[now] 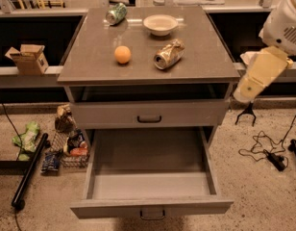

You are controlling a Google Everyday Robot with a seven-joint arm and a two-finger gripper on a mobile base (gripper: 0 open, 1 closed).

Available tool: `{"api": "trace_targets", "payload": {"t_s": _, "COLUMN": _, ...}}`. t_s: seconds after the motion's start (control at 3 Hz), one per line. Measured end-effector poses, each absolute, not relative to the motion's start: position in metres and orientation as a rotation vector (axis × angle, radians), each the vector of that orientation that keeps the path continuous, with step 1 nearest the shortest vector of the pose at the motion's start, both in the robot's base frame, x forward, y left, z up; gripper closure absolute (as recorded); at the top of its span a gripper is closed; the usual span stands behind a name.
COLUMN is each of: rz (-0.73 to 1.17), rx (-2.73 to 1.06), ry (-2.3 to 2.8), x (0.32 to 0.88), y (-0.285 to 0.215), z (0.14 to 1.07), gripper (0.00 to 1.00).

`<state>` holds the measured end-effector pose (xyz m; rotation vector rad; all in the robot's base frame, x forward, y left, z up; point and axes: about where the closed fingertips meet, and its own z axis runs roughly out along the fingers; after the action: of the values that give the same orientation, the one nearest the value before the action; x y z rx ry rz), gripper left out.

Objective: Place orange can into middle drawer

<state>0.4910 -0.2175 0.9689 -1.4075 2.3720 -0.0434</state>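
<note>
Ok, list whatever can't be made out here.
All in the camera view:
- Orange can, lying on the cabinet top: its print is too blurred to read.
- Dark slot under the top: shadow hides whatever is inside.
- Arm: cut off by the right edge.
</note>
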Motion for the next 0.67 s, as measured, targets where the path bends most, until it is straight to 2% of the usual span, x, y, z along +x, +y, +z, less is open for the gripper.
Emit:
{"api": "trace_targets", "payload": {"t_s": 0.33, "rz": 0.041, "rx": -1.157, "ry": 2.464, "x": 0.5238, "y": -0.2209, "z": 0.9632, "gripper": 0.0}}
{"api": "trace_targets", "payload": {"t_s": 0.67, "rz": 0.041, "rx": -1.157, "ry": 2.464, "x": 0.5238, "y": -0.2209, "z": 0.9632, "gripper": 0.0}}
